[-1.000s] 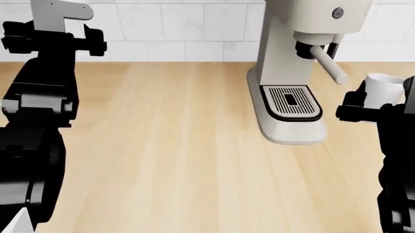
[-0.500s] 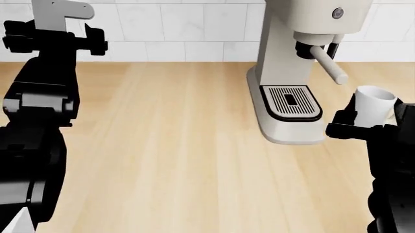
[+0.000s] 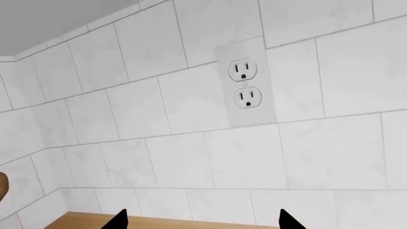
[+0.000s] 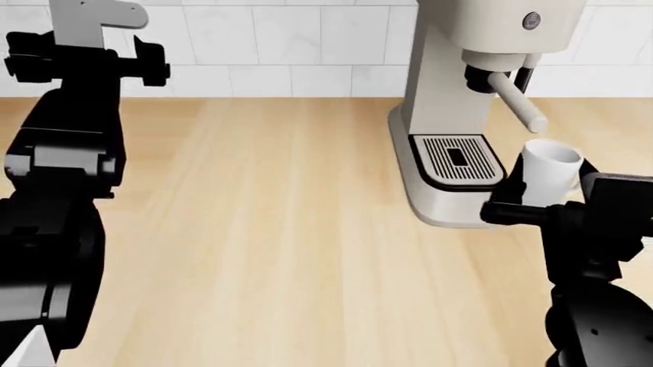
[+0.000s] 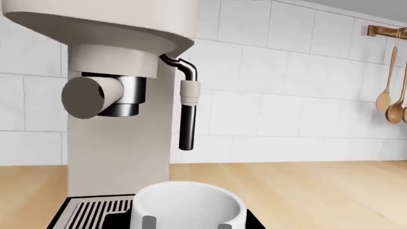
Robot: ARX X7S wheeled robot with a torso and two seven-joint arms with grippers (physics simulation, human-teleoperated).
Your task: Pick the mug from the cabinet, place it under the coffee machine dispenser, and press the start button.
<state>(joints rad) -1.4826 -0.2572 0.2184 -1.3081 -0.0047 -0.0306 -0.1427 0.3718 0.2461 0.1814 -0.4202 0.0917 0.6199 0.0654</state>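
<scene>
Mug (image 4: 551,170): white, upright, clamped in right hand (image 4: 540,200), just beside the drip grille (image 4: 459,159) of the cream coffee machine (image 4: 449,69), off to the side of its dispenser (image 5: 117,98). Start button (image 4: 531,21): on machine head. Left hand (image 3: 202,220): fingers spread, holding nothing, facing tiled wall (image 3: 159,119) and outlet (image 3: 246,85). Counter (image 4: 265,229): light wood.

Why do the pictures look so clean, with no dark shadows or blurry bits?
They are computer renders. In the head view, the coffee machine and mug cast only faint shadows on the wooden counter. In the right wrist view the mug's rim is sharp even up close. In the left wrist view the wall outlet is evenly lit, without glare.
</scene>
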